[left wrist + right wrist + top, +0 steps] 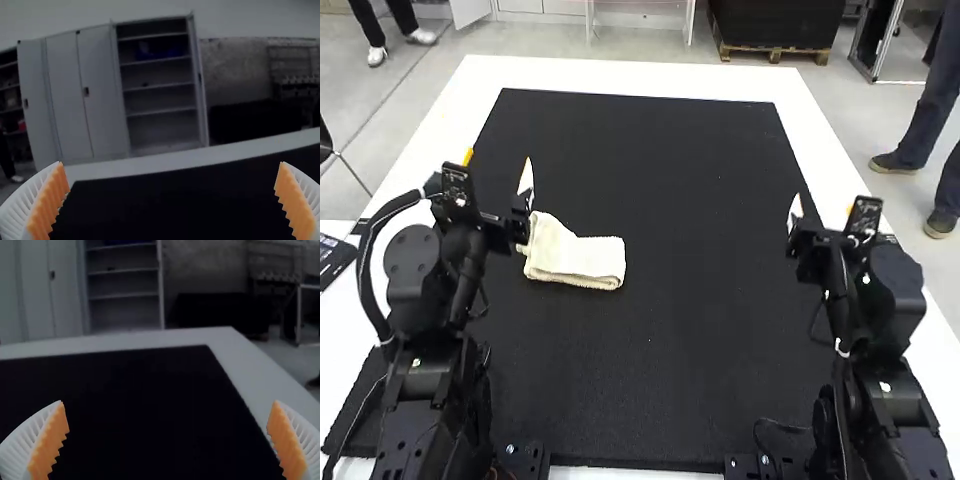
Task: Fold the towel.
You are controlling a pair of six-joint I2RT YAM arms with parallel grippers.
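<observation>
The towel (582,262) lies on the black mat (670,190) in the left part of the counter (630,78), folded into a small, layered pad; how many folds cannot be told. Its long axis runs roughly across the counter, from the left edge towards the right, and its left end juts towards the far edge.

The left arm (413,255) is much the nearer. Its jaws appear beside the towel's left end, with most of the cloth lying to their right and a little towards the near edge; they are well above it, not touching it. They are wide open, nothing between the pads (46,200). The right arm (898,285) is well apart, by the right edge, its own pads (49,440) likewise spread wide and empty.

Folding looks nearly finished. Any tidying would likely suit the left arm, tipping down and working rightwards; pinching only the top layer could undo the fold.
</observation>
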